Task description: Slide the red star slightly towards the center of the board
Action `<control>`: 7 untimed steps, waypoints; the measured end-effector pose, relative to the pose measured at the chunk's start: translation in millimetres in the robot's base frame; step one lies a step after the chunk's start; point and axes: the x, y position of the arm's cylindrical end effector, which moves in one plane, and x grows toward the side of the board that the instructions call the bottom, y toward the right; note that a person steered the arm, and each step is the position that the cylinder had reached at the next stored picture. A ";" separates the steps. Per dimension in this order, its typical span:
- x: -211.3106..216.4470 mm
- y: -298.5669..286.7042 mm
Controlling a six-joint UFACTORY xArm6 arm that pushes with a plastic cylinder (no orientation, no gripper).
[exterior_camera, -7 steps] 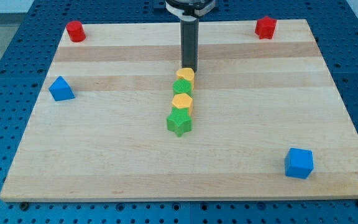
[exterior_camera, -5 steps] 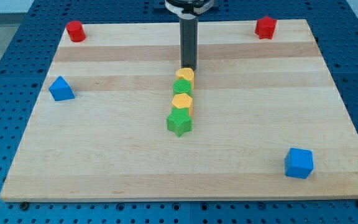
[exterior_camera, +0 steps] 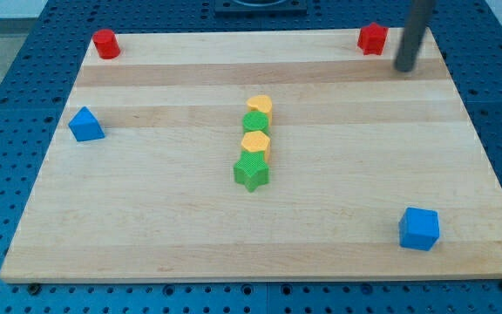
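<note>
1. Camera view, nearest zone: a blue cube [exterior_camera: 419, 228] sits close to the view's bottom-right corner of the wooden table [exterior_camera: 146, 227], well apart from every other block.
2. Middle zone: four blocks form a short column near the table's centre, running slightly up and to the view's right. From bottom to top they are a green star [exterior_camera: 251, 173], a yellow block [exterior_camera: 255, 144] of hexagonal outline, a green block [exterior_camera: 254, 122] whose shape cannot be made out, and a yellow block at the head of the column [exterior_camera: 261, 106], heart-like in outline. Each block touches, or lies just beside, its neighbour.
3. Left zone: a blue block [exterior_camera: 85, 125] with a peaked, roughly triangular top sits near the view's left edge, well apart from the central column.
4. Far zone, view's left: a red cylinder-like block [exterior_camera: 105, 44] stands close to the top-left corner.
5. Far zone, view's right: the red star [exterior_camera: 372, 38] stands close to the top-right corner, near the table's top edge and well apart from the centre.
6. Rod: the dark rod enters from the view's top edge and appears motion-blurred. My tip [exterior_camera: 403, 68] lies just to the view's right of the red star and slightly below it, apart from it with no contact visible.
7. Fingers: the arm carries none; the rod holds nothing.
8. Surround: a blue perforated base [exterior_camera: 7, 105] borders the table on all visible sides.
</note>
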 end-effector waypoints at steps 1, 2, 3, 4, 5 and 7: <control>-42.2 61.1; -88.6 49.5; -93.4 -21.9; -73.5 -91.9; -44.5 -153.0; -66.5 -133.6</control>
